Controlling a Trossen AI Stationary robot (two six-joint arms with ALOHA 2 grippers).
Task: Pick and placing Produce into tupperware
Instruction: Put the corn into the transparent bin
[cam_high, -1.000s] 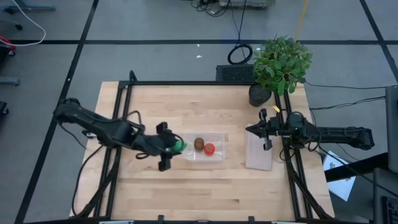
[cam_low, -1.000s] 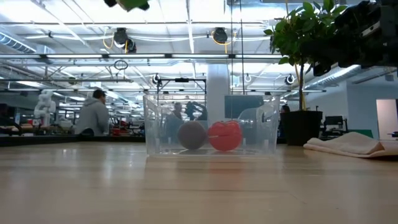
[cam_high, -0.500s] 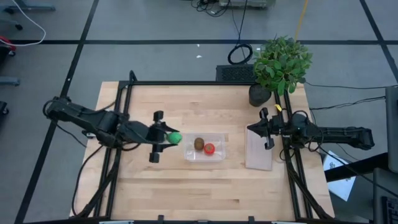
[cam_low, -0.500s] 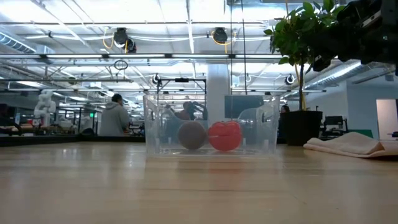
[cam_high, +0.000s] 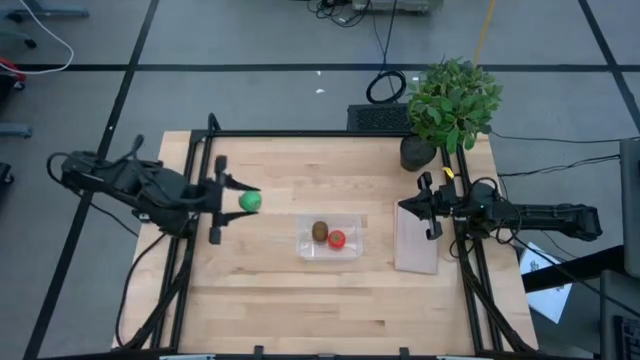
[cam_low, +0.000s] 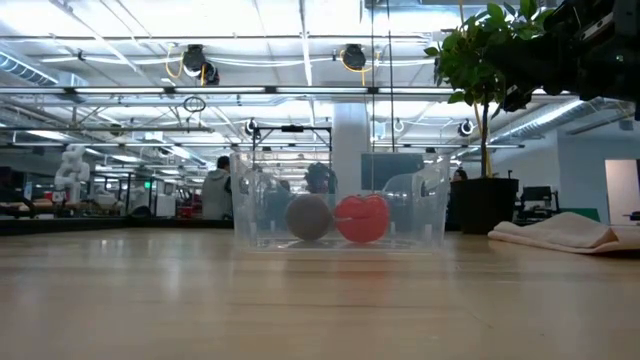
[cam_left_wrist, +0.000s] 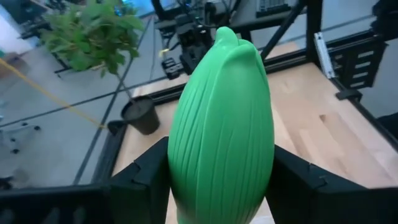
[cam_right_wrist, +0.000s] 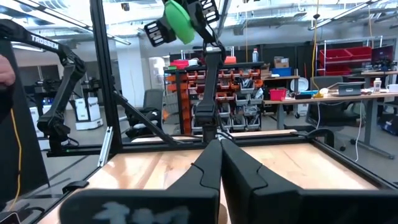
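Observation:
My left gripper (cam_high: 232, 203) hangs over the table's left part, shut on the bright green oblong produce piece (cam_high: 249, 201), which fills the left wrist view (cam_left_wrist: 221, 124). The clear tupperware (cam_high: 328, 237) stands at the table's middle, to the right of that gripper. The brown kiwi-like ball (cam_high: 319, 231) and the red tomato-like ball (cam_high: 337, 238) rest on its floor, side by side in the low view (cam_low: 309, 217) (cam_low: 361, 218). My right gripper (cam_high: 428, 211) waits, shut, over the table's right part. My left gripper pinches the green piece between its two fingers (cam_left_wrist: 146, 180), one finger on each long side (cam_left_wrist: 186, 162). The fingers come roughly level from the table's left. The piece is lifted clear of the table, and its pointed end (cam_left_wrist: 225, 34) sticks out past the fingertips.
A folded whitish cloth (cam_high: 417, 243) lies under my right gripper. A potted plant (cam_high: 450, 100) stands at the far right corner. A dark metal frame (cam_high: 300, 133) runs along the table's edges. Bare wood lies along the near side (cam_high: 320, 300). People move in the room behind (cam_low: 215, 190).
My left gripper, still shut on the green piece, has drawn back from beside the tupperware toward the table's left and far edges. It has also left the top of the low view. The balls in the tupperware have stayed put.

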